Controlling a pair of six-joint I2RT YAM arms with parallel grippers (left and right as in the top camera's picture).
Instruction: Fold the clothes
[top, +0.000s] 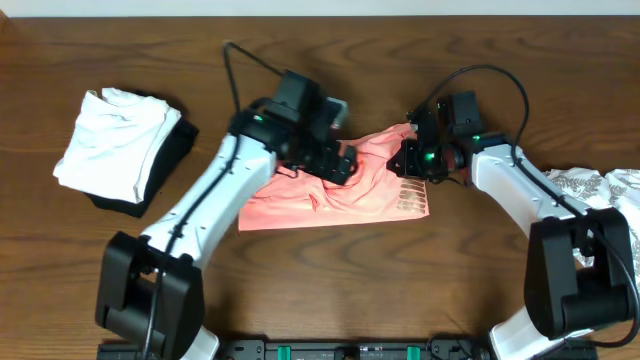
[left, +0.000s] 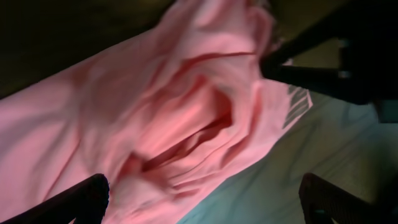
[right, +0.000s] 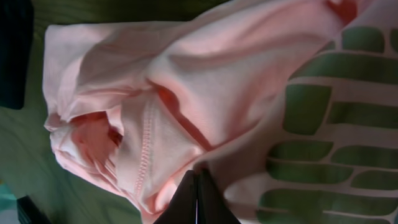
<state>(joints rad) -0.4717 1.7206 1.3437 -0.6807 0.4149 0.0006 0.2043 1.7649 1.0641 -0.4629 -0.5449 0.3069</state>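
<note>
A soft, rumpled salmon-pink garment (top: 340, 195) lies mid-table on the dark wood-grain table (top: 330, 285), with pale block lettering (top: 410, 200) at its right end. The left gripper (top: 345, 165) hovers over the creased folds, fingers spread wide. The right gripper (right: 196, 193) pinches a thin fabric ridge, fingers pressed together.

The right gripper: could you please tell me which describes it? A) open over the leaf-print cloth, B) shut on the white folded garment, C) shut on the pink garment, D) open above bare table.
C: the right gripper pinches a fold of the pink garment, its fingertips pressed together.
</note>
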